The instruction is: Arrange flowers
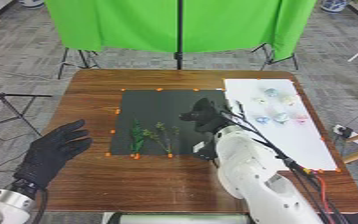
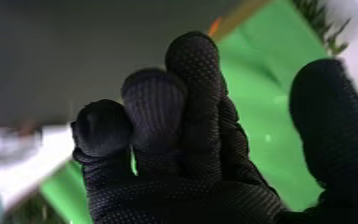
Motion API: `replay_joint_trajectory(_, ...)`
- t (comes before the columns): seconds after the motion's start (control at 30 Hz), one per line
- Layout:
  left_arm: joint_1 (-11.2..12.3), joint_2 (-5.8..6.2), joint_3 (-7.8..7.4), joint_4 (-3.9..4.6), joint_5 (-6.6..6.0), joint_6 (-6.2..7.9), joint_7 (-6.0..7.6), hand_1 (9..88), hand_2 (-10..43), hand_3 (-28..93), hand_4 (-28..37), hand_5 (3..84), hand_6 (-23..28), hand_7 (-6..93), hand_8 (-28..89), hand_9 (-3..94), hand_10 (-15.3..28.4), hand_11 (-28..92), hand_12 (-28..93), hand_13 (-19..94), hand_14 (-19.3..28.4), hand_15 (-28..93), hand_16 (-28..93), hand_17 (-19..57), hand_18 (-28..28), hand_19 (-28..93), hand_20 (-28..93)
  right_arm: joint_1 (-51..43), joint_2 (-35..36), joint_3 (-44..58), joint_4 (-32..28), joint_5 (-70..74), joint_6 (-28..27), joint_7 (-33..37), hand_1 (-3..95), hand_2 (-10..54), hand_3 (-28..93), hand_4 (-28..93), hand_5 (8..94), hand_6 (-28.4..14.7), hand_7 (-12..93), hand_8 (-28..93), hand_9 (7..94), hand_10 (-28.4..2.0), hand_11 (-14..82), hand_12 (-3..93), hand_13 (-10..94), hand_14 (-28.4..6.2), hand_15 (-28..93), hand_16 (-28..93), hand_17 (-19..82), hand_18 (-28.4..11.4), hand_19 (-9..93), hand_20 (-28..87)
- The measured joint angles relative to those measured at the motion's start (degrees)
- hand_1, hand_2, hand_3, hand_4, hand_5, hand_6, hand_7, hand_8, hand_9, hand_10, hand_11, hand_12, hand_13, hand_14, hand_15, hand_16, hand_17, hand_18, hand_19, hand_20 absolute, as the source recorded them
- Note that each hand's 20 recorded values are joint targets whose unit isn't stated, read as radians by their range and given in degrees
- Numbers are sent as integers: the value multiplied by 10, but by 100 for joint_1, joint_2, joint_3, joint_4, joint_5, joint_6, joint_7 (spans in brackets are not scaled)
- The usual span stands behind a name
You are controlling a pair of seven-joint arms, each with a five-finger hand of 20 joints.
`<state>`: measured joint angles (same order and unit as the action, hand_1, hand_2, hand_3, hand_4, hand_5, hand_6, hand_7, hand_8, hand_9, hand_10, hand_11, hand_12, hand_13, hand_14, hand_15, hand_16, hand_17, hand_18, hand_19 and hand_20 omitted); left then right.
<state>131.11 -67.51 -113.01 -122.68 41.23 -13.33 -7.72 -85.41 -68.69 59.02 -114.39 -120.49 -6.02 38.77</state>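
In the head view my right hand [image 1: 206, 116] is over the right part of the black mat [image 1: 158, 107], nearest the white sheet [image 1: 286, 142]. In the right wrist view my right hand [image 2: 180, 165] has its fingers up and its thumb apart, with nothing held between them. My left hand [image 1: 55, 150] is beside the table's left edge, fingers relaxed and empty. A leafy green stem [image 1: 137, 136] lies on the mat's lower part, and a thinner branching stem [image 1: 165, 137] lies to its right. Several pale blue, white and pink flowers [image 1: 280, 118] are on the white sheet.
Orange marks line the edges of the mat and sheet. Brown wooden table [image 1: 140, 185] surface surrounds them. A green cloth [image 1: 122, 25] hangs on a stand behind the table, and tripod legs stand at the left. My right forearm crosses the sheet's left side.
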Motion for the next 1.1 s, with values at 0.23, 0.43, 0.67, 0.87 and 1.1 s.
replay_joint_trajectory(0.23, 58, -14, -32, -6, 12, 0, 41, 245, 11, 757, -283, 328, 54, 282, -144, 283, 140, 375, 136, 221, 165, 559, -65, -95, 232, 552, 92, 256, 953, 50, 400, -1281, 867, -55, 266, -95, 747, -283, 316, -123, 460, -196, 332, -181, 558, 265, 363, -137, 750, 165, 228, -188, 813, 339)
replay_joint_trajectory(0.43, 65, -17, -33, -6, 21, 0, 43, 245, 11, 757, -283, 329, 54, 282, -144, 283, 140, 375, 137, 221, 166, 561, -65, -94, 232, 552, 92, 508, 1558, 71, 783, -1299, 297, 259, 263, -95, 727, -283, 355, -125, 438, -175, 374, -181, 578, 277, 407, -138, 780, 174, 238, -191, 831, 353)
replay_joint_trajectory(0.67, 65, -16, -35, -6, 26, -1, 40, 245, 10, 757, -283, 328, 54, 282, -144, 283, 141, 375, 136, 221, 166, 560, -65, -95, 232, 552, 92, 628, 1732, -234, 1054, -1507, -47, 301, 268, -95, 715, -283, 503, -62, 524, -202, 547, -150, 614, 337, 548, -122, 802, 294, 305, -192, 886, 386)
replay_joint_trajectory(0.87, 62, -12, -37, -2, 26, -3, 32, 244, 10, 758, -283, 329, 54, 282, -144, 283, 141, 375, 136, 221, 166, 561, -65, -94, 232, 552, 92, 888, 1831, -807, 1364, -1816, -41, 302, 273, -95, 723, -283, 525, -50, 542, -206, 587, -139, 614, 345, 585, -114, 798, 315, 329, -194, 907, 393)
replay_joint_trajectory(1.1, 59, -10, -37, -1, 28, -4, 30, 245, 11, 757, -283, 328, 54, 282, -145, 282, 140, 375, 136, 220, 165, 558, -65, -95, 232, 552, 92, 1050, 1868, -1077, 1689, -2562, -31, 369, 269, -95, 753, -283, 533, -48, 544, -208, 606, -136, 608, 350, 603, -110, 792, 331, 341, -197, 919, 392)
